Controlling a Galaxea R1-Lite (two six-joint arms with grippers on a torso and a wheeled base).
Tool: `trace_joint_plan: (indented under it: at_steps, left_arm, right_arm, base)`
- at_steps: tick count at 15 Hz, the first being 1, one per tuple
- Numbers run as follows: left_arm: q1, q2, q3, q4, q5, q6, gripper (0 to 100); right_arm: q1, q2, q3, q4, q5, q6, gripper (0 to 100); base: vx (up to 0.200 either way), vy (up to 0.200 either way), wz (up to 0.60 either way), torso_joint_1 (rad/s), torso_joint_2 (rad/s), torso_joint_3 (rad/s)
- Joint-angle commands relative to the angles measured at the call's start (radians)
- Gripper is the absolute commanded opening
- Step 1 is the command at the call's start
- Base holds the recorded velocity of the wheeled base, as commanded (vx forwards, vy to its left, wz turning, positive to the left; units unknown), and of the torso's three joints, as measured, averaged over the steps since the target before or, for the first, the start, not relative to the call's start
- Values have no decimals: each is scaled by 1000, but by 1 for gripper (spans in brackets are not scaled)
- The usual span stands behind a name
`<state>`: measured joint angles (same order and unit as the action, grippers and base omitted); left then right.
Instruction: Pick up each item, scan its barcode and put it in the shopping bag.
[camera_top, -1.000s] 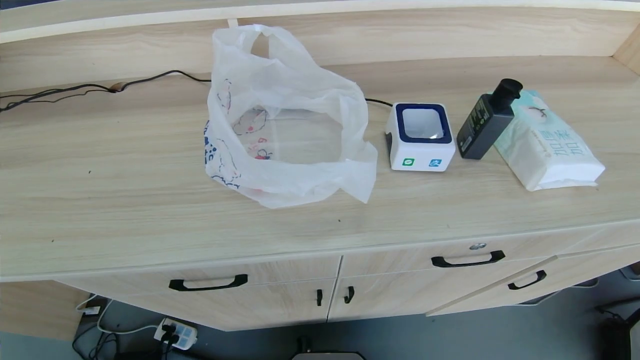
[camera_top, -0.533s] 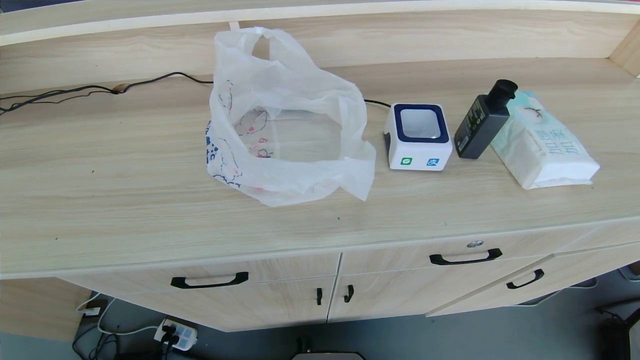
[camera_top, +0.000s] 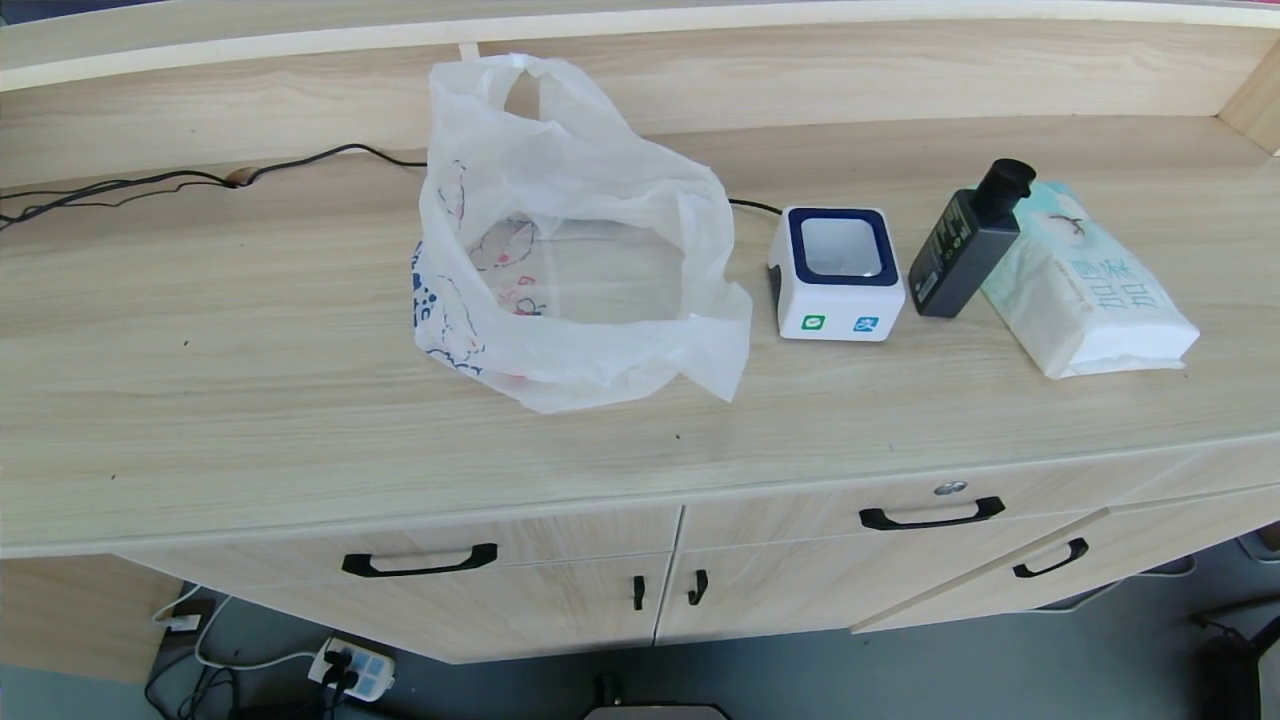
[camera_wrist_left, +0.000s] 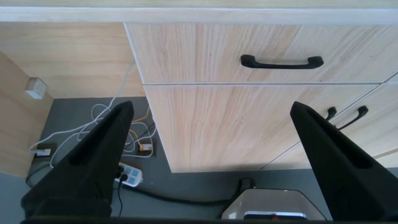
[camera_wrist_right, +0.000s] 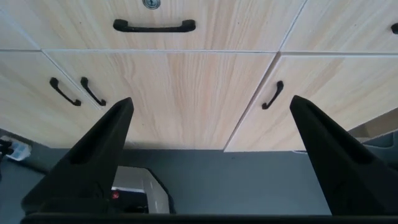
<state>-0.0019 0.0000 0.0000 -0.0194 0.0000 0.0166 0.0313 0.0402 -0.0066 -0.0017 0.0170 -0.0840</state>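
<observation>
Tabletop (camera_top: 250, 330): translucent white shopping bag (camera_top: 570, 250), mouth open; blue-rimmed white scanner (camera_top: 838, 275) beside it; black round-capped bottle (camera_top: 965, 250), white tissue pack (camera_top: 1085, 290) farther right. Left end effector (camera_wrist_left: 210, 106) and right end effector (camera_wrist_right: 211, 99) spread, facing drawers (camera_wrist_left: 280, 43)

We see a long counter (camera_top: 200, 420) of light wood grain, with a raised ledge (camera_top: 800, 70) of the same wood along its far side and a thin black cable (camera_top: 300, 160) lying on the top near that ledge. Its front carries drawers with black bar handles (camera_top: 418, 563) and doors with short upright pulls (camera_top: 638, 593). Facing the left gripper (camera_wrist_left: 209, 109) is one drawer above a plain door. Below and beyond that gripper, a dark grey floor (camera_wrist_left: 205, 183) holds a white power strip (camera_wrist_left: 127, 175) and loose wires, and a wall socket (camera_wrist_left: 35, 88) sits on a wooden side panel. Facing the right gripper (camera_wrist_right: 211, 102) are more doors and a drawer with a round lock (camera_wrist_right: 149, 4).
</observation>
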Motion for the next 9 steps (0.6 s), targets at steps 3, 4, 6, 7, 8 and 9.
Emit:
trace_joint_plan:
  at_steps: [3,4,6,7,8,9]
  left_arm:
    - [0,2,0,-1,-2,0,100]
    - [0,2,0,-1,0,0,100]
    - [0,0,0,-1,0,0,100]
    - [0,2,0,-1,0,0,100]
    - [0,2,0,-2,0,-1,100]
    - [0,2,0,-4,0,-3,100]
  right_arm:
    - [73,558,-348,-104,41,-10,100]
    - [96,736,-424,-233,41,50,100]
    - [116,1007,-461,-597,43,102,100]
    - [116,1146,-463,-805,43,102,100]
    - [118,1251,-472,-975,43,99,100]
    - [118,1276,-480,-1008,44,101,100]
  base:
    - [0,0,0,0,0,0]
    - [0,0,0,0,0,0]
    - [0,0,0,0,0,0]
    - [0,0,0,0,0,0]
    - [0,0,0,0,0,0]
    - [0,0,0,0,0,0]
